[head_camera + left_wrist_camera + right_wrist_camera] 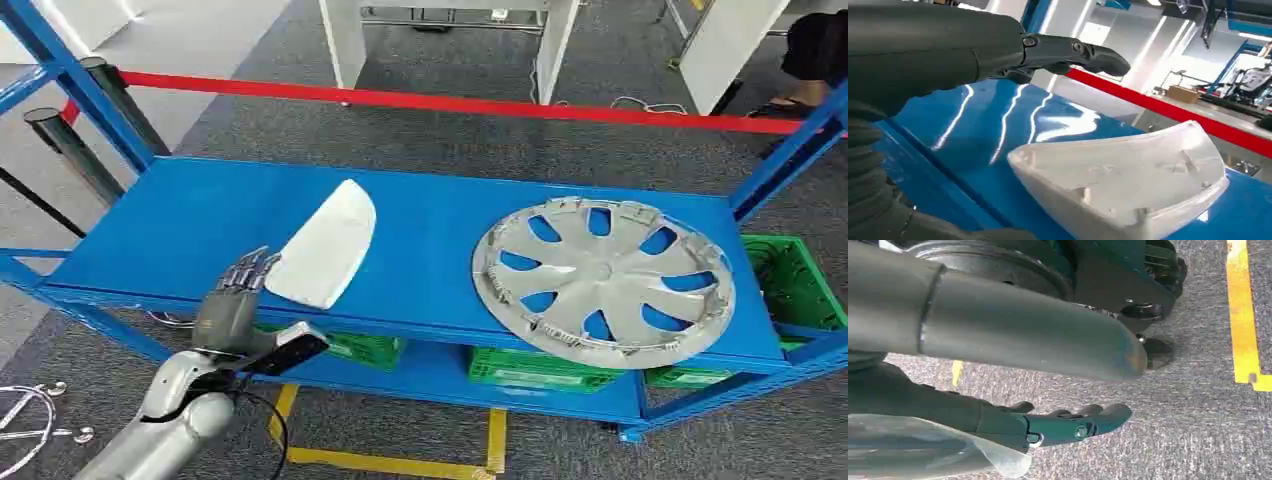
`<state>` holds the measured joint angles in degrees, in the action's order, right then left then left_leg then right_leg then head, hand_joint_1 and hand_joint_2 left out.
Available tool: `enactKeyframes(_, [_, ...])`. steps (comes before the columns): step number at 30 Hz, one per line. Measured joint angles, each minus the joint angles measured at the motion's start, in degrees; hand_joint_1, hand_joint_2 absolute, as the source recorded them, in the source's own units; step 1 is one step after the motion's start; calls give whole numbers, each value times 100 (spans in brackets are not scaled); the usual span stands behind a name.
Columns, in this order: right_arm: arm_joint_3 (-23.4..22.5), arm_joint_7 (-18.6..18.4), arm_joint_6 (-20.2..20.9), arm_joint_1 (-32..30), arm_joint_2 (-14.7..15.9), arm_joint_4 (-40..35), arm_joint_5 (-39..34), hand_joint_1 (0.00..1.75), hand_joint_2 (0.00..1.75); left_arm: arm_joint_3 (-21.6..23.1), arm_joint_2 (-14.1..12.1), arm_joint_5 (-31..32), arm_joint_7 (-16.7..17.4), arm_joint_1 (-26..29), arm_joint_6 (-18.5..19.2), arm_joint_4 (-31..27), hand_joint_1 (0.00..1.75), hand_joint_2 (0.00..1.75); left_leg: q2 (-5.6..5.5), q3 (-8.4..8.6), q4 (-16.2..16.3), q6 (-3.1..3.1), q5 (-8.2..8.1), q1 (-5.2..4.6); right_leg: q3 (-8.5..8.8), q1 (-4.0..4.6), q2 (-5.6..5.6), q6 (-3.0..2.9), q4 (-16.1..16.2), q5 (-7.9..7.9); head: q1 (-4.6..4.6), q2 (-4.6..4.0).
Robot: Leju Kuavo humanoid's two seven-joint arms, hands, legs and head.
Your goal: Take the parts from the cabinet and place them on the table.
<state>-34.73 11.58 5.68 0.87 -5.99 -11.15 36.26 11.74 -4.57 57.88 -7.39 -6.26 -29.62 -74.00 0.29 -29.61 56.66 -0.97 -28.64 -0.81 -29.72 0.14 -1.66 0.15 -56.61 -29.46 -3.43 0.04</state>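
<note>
- Reaching in from the near left of the blue metal shelf, silver left arm with its hand raised at the front edge, fingers spread apart and pointing at the white plastic mirror-cover shell.
- Holding nothing; fingertips just beside the shell's near left edge, contact impossible to tell.
- Lying flat on the shelf's left half, white shell with its narrow rounded end pointing away, hollow ribbed side visible in the left wrist view under one outstretched dark finger.
- Resting on the shelf's right half, well apart from the shell, silver spoked plastic wheel cover.
- Hanging over grey carpet beside yellow floor tape, right hand with fingers loosely extended, empty.
</note>
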Motion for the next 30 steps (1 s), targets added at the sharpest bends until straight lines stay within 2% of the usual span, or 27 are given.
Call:
enactKeyframes(12, [9,-11,59,16,31,0,118,0,0,267,44,166,155,-750,177,787,0,175,1,-1,0,0,0,0,-1,0,2,0,-1,0,0,0])
enactKeyframes(30, [11,-15,76,17,42,0,153,0,0,398,85,94,175,-988,243,1160,0,175,1,0,0,0,0,0,-1,0,2,0,-1,0,0,0])
